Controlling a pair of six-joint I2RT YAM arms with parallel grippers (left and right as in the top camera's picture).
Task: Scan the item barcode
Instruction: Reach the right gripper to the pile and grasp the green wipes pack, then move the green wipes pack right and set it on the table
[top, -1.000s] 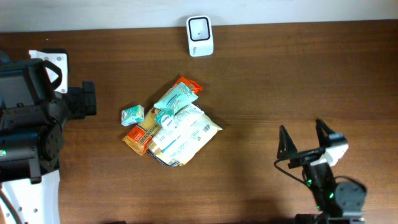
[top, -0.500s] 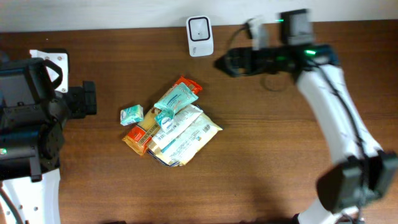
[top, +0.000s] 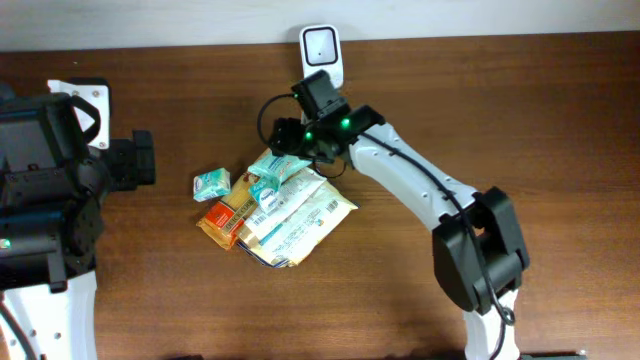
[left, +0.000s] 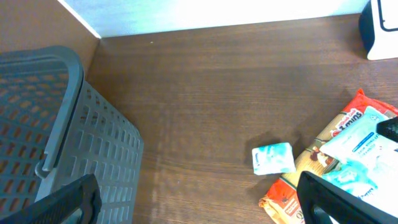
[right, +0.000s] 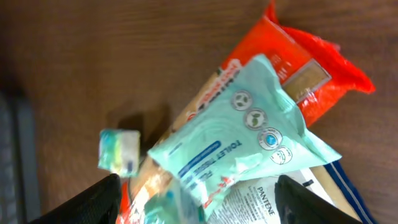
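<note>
Basket: a grey slatted basket (left: 62, 124) stands at the far left, seen only from the two wrists, well apart from the items.
Left gripper (left: 205, 202): it has not moved in the last second; its fingers are spread wide and nothing is between them.
Small packet: a small teal packet (top: 213, 183) lies alone, just beside the left edge of the pile.
Pile: an orange pack (right: 311, 56), a teal wipes pouch (right: 236, 143) on top of it and a white sachet (right: 267, 202) overlap each other; none of them has shifted.
Change: one second ago the right arm was folded at the near right corner; it then passed by the scanner and now reaches over the pile.
Right gripper (right: 199, 196): the claw is mostly open and closing, one finger on each side of the teal pouch, with no hold on anything yet.
Meaning: I judge the pick-up is only beginning and the pouch is the chosen item; no scanning is done.
Scanner: the white scanner (top: 321, 45) stands at the far edge of the table (top: 500, 120), near the pile.
Obstacle: the pouch rests on its neighbours, so closing could catch them too; I see no barcode on its upper face.
</note>
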